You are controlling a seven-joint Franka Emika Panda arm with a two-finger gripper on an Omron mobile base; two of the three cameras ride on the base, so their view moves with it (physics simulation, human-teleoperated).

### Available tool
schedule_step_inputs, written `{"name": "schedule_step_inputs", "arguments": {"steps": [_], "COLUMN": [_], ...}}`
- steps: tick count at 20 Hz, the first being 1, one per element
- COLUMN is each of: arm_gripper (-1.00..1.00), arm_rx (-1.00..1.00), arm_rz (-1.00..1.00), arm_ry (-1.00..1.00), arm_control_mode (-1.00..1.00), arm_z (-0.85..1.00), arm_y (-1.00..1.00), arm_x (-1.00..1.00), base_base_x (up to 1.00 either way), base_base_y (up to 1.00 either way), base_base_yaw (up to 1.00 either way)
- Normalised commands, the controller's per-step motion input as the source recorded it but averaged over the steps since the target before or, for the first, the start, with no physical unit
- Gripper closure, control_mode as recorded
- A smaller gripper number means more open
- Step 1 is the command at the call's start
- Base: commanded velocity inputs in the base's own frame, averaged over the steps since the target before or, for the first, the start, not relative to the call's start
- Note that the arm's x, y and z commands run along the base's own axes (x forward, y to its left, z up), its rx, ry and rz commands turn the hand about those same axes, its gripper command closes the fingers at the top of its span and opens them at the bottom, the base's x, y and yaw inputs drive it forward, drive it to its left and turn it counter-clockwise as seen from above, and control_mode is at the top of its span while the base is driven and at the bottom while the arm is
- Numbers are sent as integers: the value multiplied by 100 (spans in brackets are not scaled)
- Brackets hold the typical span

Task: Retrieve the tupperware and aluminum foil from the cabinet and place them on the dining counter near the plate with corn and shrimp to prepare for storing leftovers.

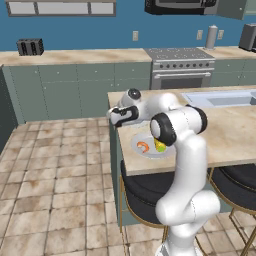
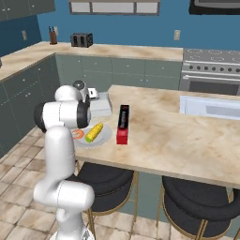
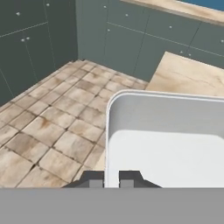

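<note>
the two-finger gripper [image 3: 111, 178] is pinched on the near rim of the shallow white plastic tupperware [image 3: 168, 140], over the beige marbled dining counter [image 2: 197, 140] beside the round white plate [image 2: 105, 136]. it likely should set it flat before releasing.

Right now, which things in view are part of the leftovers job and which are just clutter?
Job:
- tupperware, gripped at its rim by the end effector
- aluminum foil on the dining counter
- plate with corn and shrimp

Clutter:
- toaster
- stove
- sink
- stools
</note>
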Motion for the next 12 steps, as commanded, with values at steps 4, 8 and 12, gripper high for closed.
{"name": "schedule_step_inputs", "arguments": {"steps": [4,8,12], "arm_gripper": [100,100,100], "arm_rx": [0,0,-1], "arm_rz": [0,0,0], "arm_ry": [0,4,11], "arm_control_mode": [-100,-100,-100], "arm_z": [-23,-45,-58], "arm_y": [-1,-25,-26], "arm_x": [33,6,-19], "base_base_x": [0,0,0], "base_base_y": [0,0,0], "base_base_yaw": [0,0,0]}}
